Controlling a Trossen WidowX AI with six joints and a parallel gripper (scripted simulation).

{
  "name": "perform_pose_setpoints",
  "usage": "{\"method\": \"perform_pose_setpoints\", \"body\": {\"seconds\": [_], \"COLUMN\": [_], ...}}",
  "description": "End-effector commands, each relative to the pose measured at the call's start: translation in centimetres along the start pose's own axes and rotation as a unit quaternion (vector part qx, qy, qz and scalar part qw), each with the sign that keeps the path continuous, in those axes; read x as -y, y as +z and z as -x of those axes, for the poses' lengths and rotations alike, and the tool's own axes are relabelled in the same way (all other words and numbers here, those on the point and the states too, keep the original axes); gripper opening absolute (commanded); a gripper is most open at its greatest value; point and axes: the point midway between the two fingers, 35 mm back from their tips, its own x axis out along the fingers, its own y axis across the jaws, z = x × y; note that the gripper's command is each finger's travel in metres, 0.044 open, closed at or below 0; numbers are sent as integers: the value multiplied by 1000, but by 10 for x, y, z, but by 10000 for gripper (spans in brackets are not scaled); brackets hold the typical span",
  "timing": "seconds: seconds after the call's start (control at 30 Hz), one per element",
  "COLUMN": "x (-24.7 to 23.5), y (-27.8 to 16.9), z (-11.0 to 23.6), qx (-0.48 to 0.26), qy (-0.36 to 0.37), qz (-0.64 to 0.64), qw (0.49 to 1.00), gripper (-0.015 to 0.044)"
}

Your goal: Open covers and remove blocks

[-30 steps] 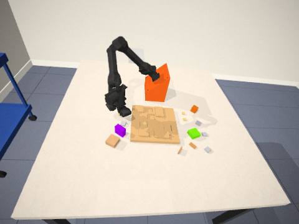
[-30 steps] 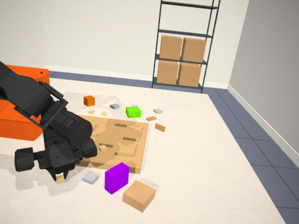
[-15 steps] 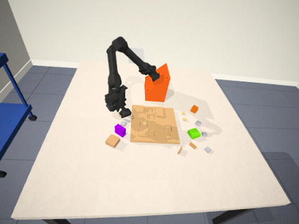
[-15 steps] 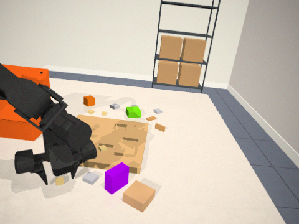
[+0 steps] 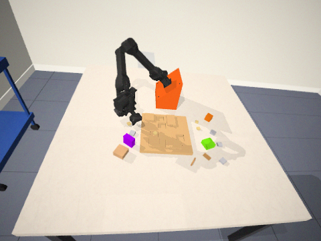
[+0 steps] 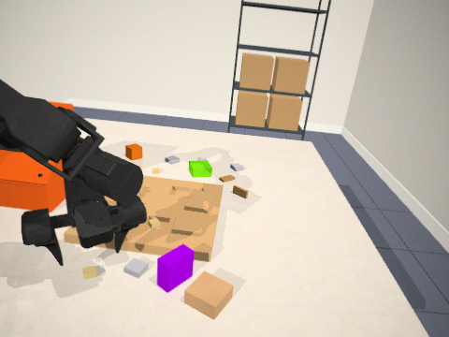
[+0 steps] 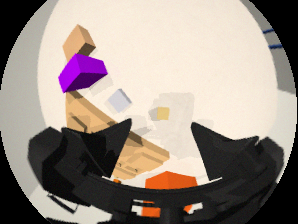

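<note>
The wooden puzzle board [image 5: 182, 124] [image 6: 211, 220] [image 7: 141, 156] lies mid-table. Its covers are the same tan as the board, and I cannot tell how they stand. A small tan block [image 5: 155, 133] [image 6: 153, 223] sits on the board. My gripper [image 5: 134, 118] [image 6: 88, 250] [image 7: 162, 123] is open and empty, low over the table at the board's left edge. Another small tan block [image 5: 129, 124] [image 6: 90, 272] [image 7: 162, 113] lies on the table just under the open fingers. A grey block [image 5: 132, 132] [image 6: 136, 267] [image 7: 119, 100], a purple block [image 5: 129, 139] [image 6: 175, 268] [image 7: 81, 72] and a larger tan block [image 5: 120, 151] [image 6: 209, 294] lie nearby.
A tall orange box [image 5: 168, 90] [image 6: 28, 184] stands behind the board, next to the arm. On the board's right lie a green block [image 5: 208, 143] [image 6: 200, 168], an orange block [image 5: 208, 116] [image 6: 134, 151], and several small grey, tan and brown pieces. A blue cart [image 5: 10, 117] stands off the table's left.
</note>
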Motion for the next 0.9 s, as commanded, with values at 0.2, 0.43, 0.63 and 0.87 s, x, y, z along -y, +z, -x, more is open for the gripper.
{"method": "perform_pose_setpoints", "body": {"seconds": [0.2,0.43,0.63,0.87], "x": [1,2,-28,-64], "y": [2,0,-10,-27], "z": [33,47,46,46], "qx": [4,4,2,2], "qy": [2,2,6,9], "qz": [-3,7,281,606], "qw": [1000,1000,960,795], "gripper": [440,414,256,72]}}
